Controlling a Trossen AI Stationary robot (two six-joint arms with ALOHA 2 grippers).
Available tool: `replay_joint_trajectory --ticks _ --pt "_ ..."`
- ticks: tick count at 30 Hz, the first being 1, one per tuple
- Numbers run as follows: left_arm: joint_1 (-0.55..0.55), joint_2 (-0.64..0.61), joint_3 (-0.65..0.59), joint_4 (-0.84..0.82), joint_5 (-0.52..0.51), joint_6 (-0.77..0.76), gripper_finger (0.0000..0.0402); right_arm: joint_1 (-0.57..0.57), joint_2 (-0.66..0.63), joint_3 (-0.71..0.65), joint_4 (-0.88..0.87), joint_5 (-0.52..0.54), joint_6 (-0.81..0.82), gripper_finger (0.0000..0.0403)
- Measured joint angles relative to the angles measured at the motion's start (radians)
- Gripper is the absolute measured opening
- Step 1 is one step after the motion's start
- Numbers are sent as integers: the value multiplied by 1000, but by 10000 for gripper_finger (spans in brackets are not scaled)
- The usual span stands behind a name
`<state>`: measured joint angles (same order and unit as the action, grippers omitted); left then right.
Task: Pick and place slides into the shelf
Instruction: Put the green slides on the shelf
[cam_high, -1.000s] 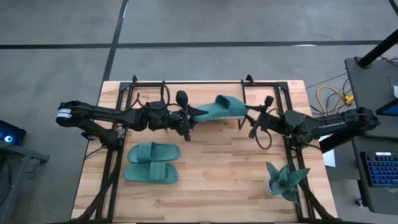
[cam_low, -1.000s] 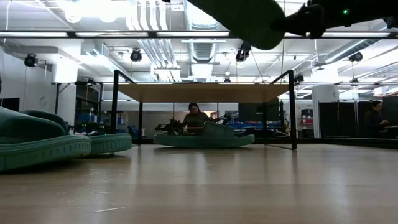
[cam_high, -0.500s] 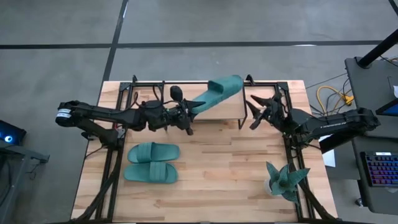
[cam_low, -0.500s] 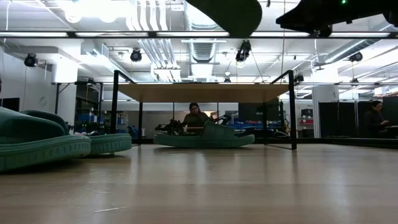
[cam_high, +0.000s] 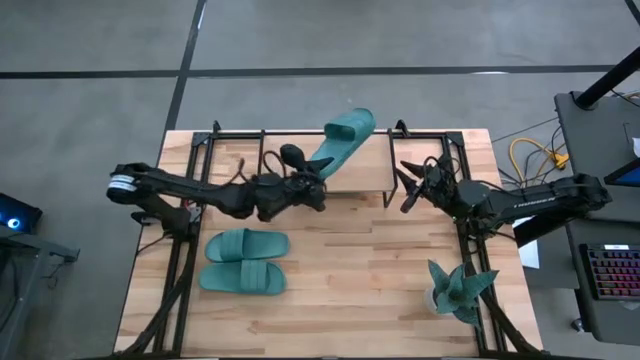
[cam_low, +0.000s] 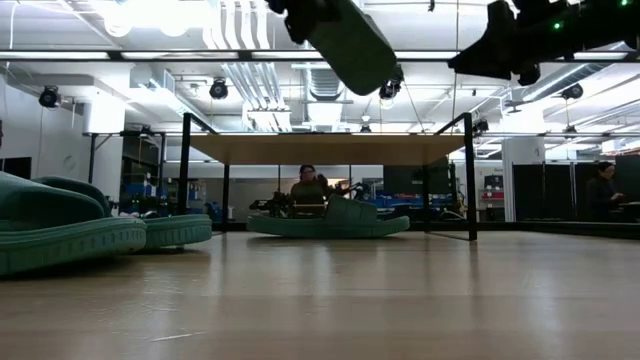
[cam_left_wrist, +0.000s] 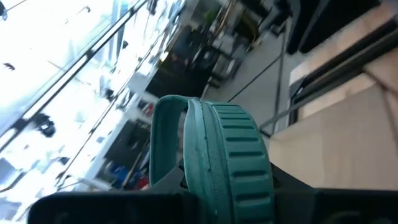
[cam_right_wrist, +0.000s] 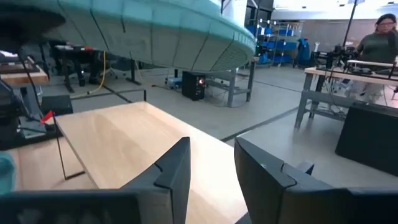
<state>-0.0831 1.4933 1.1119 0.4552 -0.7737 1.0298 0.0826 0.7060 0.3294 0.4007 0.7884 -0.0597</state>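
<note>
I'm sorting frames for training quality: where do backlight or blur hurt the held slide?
Low view: ceiling lights silhouette the held slide and right gripper. Left wrist view: bright blown-out background, slide soft. Right wrist view: sole blurred. High view: evenly lit, slide clear.

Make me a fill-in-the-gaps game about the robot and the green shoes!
1. The left gripper holds one teal slide up ____ the shelf.
2. ____ slides lie side by side on the table.
3. The right gripper is open and holds ____.
4. Under the shelf lies ____ slide.

Missing words: above; Two; nothing; one
</note>
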Motion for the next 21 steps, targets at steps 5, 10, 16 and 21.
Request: replay_joint_trajectory --ticks 5,10,16,21 --pt "-2 87 36 68 -73 53 33 0 -28 0 2 45 -45 111" --pt "-3 178 94 69 -141 55 33 0 -72 0 1 88 -102 113" --pt "-2 281 165 89 -277 150 33 0 -133 1 2 88 -136 108" --pt "-3 311 167 198 -344 271 33 0 -150 1 -1 87 -172 102"
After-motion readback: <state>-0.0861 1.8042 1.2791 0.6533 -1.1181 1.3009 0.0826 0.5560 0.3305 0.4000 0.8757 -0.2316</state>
